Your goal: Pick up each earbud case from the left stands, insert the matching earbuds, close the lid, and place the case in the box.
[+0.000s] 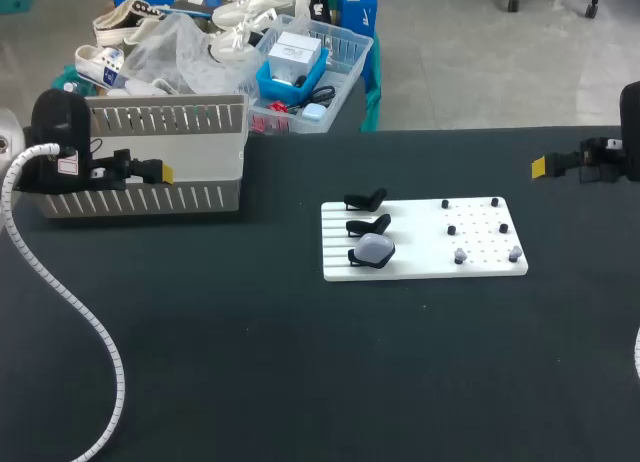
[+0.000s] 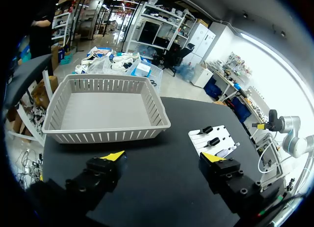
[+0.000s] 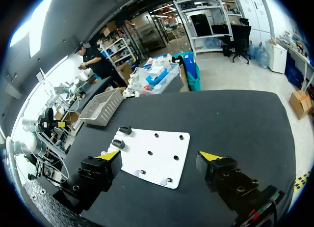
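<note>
Where the left tool [image 2: 163,156] is held: above the table [image 1: 300,362], fingers spread apart, nothing gripped
Right tool [image 3: 160,155]: fingers set wide, nothing gripped
Earbud case [image 1: 375,247]: seated on a stand of the white board [image 1: 420,262], ahead of the left tool, well apart from it
Box [image 2: 108,133]: found just ahead of the left tool
Earbuds [image 1: 460,254]: set on the board, ahead of the right tool

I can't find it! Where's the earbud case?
Head view: the earbud case sits on the nearest black stand, at the left side of the white board.
</note>
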Robot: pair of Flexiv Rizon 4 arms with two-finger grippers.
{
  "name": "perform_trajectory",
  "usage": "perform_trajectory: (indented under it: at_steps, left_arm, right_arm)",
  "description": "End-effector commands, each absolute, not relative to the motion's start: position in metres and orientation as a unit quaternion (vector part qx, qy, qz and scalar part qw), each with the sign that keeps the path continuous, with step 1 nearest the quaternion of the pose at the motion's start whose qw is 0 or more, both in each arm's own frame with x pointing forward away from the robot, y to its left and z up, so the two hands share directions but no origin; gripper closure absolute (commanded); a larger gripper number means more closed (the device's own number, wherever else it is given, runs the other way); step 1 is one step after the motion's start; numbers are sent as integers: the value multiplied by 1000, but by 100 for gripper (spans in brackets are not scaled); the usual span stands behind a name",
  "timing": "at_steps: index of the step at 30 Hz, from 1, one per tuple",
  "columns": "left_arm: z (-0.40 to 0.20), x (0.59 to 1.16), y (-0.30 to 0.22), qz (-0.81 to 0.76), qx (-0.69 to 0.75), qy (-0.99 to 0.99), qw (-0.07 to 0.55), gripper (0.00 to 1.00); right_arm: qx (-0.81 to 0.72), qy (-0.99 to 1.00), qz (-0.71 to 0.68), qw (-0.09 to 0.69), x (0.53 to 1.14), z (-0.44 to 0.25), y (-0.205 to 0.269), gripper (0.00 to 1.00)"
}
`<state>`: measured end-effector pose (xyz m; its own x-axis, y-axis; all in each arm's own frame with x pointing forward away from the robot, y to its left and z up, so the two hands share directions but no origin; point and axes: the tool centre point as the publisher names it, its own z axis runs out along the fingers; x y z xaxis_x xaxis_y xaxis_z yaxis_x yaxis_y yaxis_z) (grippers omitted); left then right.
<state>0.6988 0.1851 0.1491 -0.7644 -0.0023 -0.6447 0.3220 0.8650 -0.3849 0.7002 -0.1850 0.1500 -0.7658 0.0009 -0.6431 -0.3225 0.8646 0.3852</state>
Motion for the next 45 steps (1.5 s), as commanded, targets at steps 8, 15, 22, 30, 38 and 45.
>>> perform_trajectory:
  at_steps: [8,15,22,30,38,45]
  left_arm:
    - [150,700,185,-244,88,908,330,0]
    - [150,700,185,-244,88,908,330,0]
    - [149,700,184,-256,100,906,323,0]
    - [158,697,170,-284,168,883,334,0]
    - [172,693,152,-297,261,846,359,0]
    - [181,690,136,-302,342,809,371,0]
  right_arm:
    - [-89,907,245,330,701,150,-185,0]
    - [-89,907,245,330,701,150,-185,0]
    - [-89,907,245,330,701,150,-185,0]
    - [-89,907,245,330,701,150,-185,0]
    - [-89,907,245,330,701,150,-185,0]
    - [-89,907,245,330,701,150,-185,0]
